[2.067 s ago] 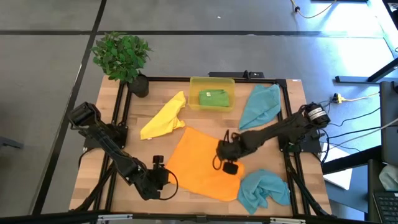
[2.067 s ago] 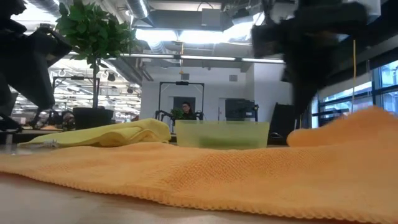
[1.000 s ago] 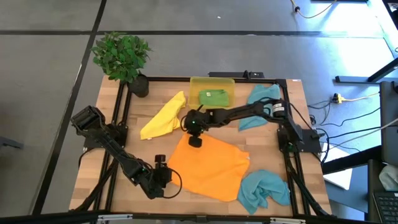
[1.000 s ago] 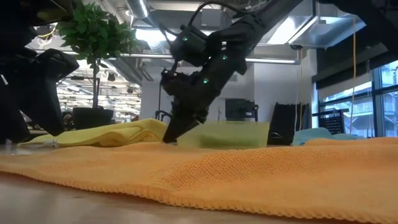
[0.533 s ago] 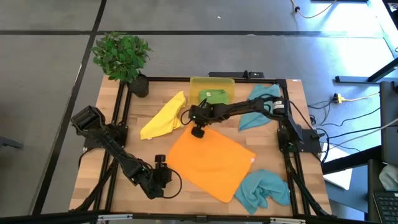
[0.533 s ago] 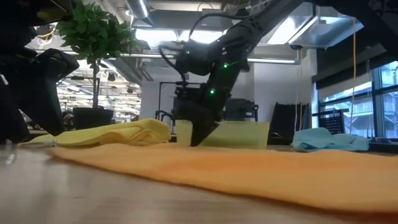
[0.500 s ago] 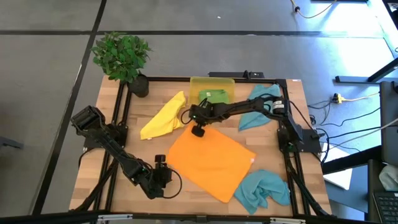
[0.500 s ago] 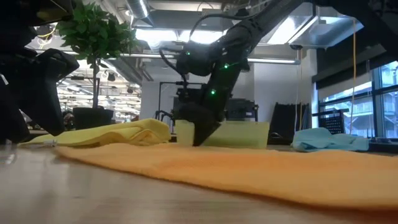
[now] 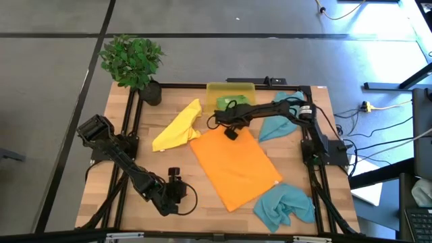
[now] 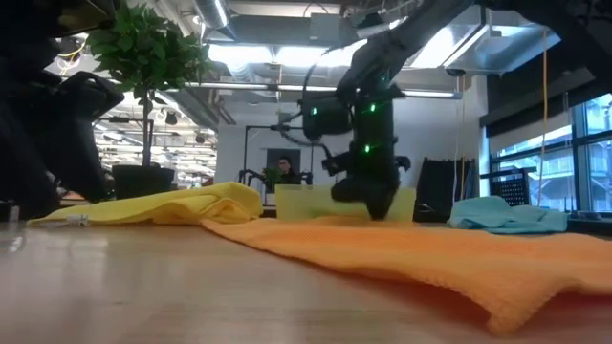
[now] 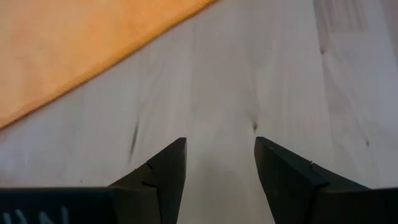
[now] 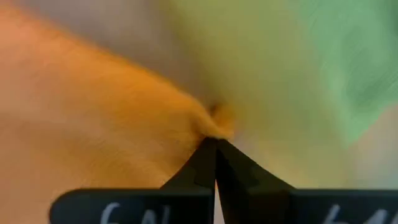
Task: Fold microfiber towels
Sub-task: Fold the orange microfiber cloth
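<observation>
Since half a second ago we have dragged the orange towel [image 9: 237,166] farther toward the back of the counter [image 9: 101,192] and turned it, so it now lies flat as a long slanted rectangle running from the yellow bin [image 9: 230,92] down toward the front right. Our right gripper [image 9: 231,132] is pinched tight on the towel's back corner, right in front of the bin; the right wrist view shows the dark fingers [image 12: 211,163] closed to a point on a small pucker of orange cloth [image 12: 124,124]. From the low view that gripper [image 10: 380,205] stands on the far edge of the orange towel [image 10: 402,253], with the bin [image 10: 311,203] just behind it. Our left gripper [image 9: 177,189] waits near the front left of the counter, its fingers [image 11: 163,174] spread apart over bare wood and holding nothing, with the orange towel's edge [image 11: 74,50] near. The yellow towel [image 9: 178,126] lies crumpled left of the bin, touching the orange towel's back corner. The green towel [image 9: 226,104] sits in the bin, partly hidden by the right arm. One blue towel [image 9: 280,116] lies at the back right under that arm, and the other [image 9: 285,206] is bunched at the front right, touching the orange towel's front end. A potted plant [image 9: 133,62] stands at the back left corner.
</observation>
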`<action>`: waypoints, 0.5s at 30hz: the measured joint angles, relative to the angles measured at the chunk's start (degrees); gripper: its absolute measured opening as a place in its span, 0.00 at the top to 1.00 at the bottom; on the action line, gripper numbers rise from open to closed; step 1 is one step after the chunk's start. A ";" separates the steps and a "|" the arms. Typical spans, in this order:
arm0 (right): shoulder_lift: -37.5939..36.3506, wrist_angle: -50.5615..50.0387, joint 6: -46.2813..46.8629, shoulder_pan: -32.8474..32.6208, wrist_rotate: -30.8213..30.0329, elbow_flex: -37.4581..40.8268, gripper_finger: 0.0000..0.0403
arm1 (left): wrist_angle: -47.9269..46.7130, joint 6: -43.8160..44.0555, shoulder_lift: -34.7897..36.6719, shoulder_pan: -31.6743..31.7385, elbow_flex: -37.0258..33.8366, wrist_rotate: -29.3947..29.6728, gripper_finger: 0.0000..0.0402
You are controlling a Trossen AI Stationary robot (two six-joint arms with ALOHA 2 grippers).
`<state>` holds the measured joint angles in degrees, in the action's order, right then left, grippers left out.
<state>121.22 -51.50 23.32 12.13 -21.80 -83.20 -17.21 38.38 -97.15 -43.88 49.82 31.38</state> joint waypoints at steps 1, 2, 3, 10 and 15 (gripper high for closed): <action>-1.29 0.53 -0.81 -0.67 1.13 0.02 0.98 | 0.15 -0.13 0.01 0.00 0.00 0.39 0.55; -2.97 1.16 -1.27 -1.41 2.22 0.02 0.98 | 0.36 -0.52 0.01 0.00 0.00 0.80 0.55; -4.70 1.26 -2.04 -2.24 3.14 -0.11 0.98 | 0.71 -1.13 0.01 0.00 -0.02 1.02 0.55; -14.44 -4.48 -5.65 -8.49 6.72 -0.22 0.98 | 3.00 -1.66 0.03 0.11 -0.04 1.09 0.55; -19.04 -8.79 -5.85 -14.12 9.38 1.34 0.98 | 3.85 -2.78 0.03 0.11 -0.04 1.15 0.55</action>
<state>102.18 -60.29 17.47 -1.98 -12.42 -81.86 -13.37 35.60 -97.12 -43.77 49.78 32.53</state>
